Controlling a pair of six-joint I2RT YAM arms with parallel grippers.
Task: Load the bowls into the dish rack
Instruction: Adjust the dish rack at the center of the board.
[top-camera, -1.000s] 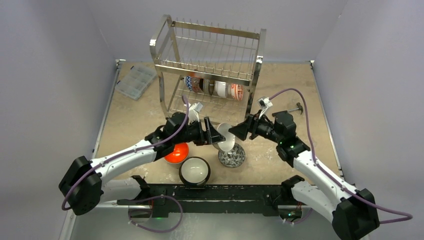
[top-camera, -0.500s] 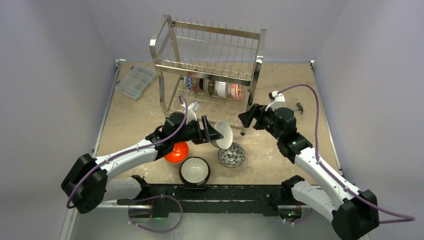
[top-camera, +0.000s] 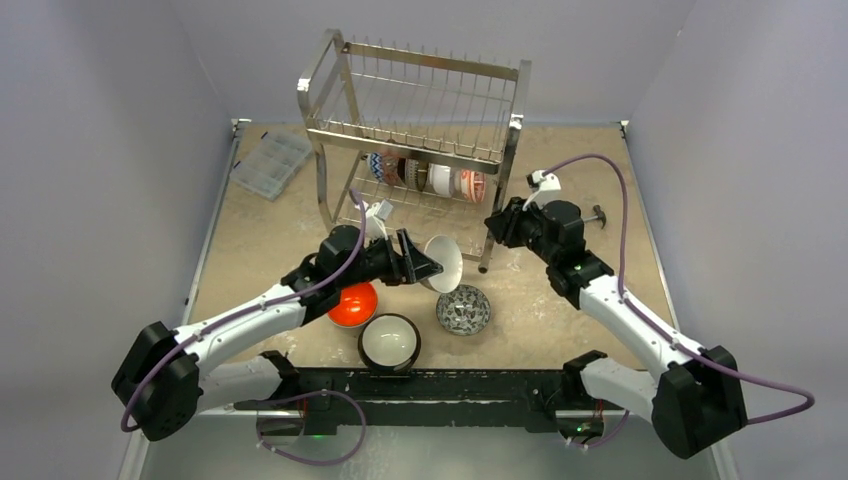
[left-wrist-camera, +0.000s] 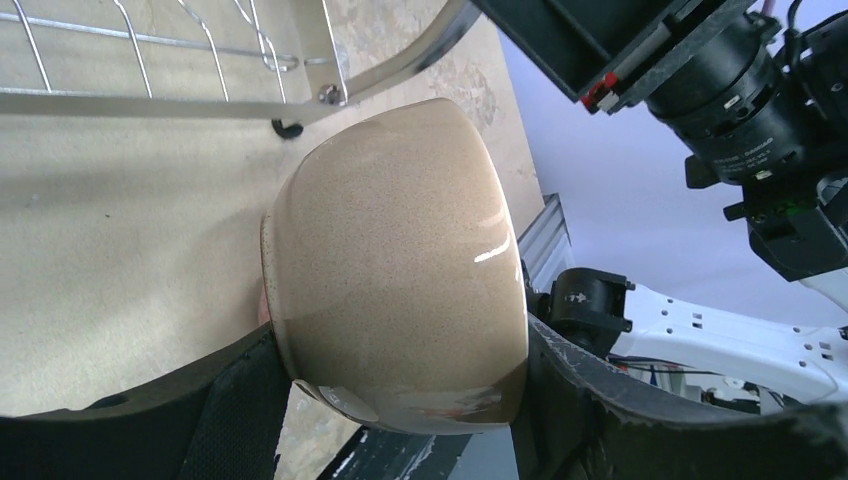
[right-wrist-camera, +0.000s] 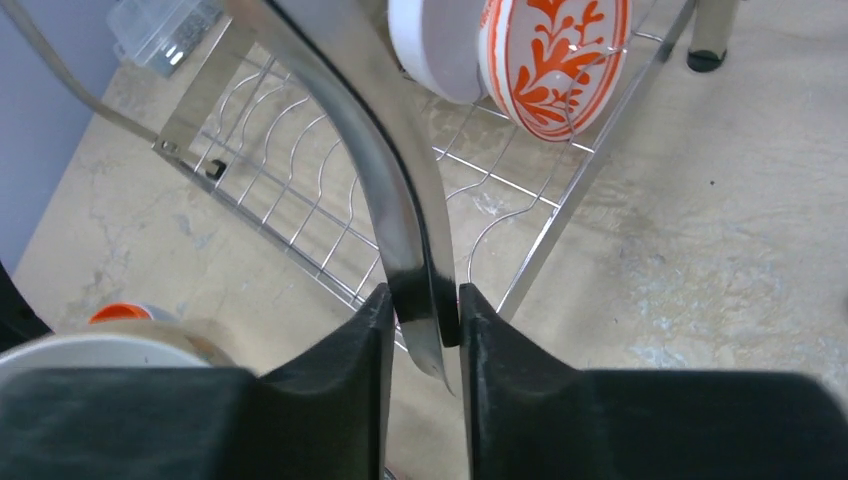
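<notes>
At the bottom middle of the top view sits a dark-rimmed bowl (top-camera: 390, 342), white inside. Just behind it, an orange-red bowl (top-camera: 352, 305) lies to the left, partly under the left arm. A speckled bowl (top-camera: 463, 310) lies to the right. All three rest on the table (top-camera: 570, 160).

A little farther, in the middle of the frame, the left gripper (top-camera: 420, 263) holds a tan bowl (left-wrist-camera: 400, 260) tipped on its side, with one finger on each side of it. To the right, the right gripper (right-wrist-camera: 422, 305) has its fingers pinched narrow around a front leg of the dish rack (top-camera: 420, 110).

The rack stands at the top middle. On its lower shelf a row of bowls (top-camera: 425, 175) stands on edge. At the right end of the row is an orange-leaf bowl (right-wrist-camera: 550, 60). A clear plastic box (top-camera: 270, 163) lies in the upper left.
</notes>
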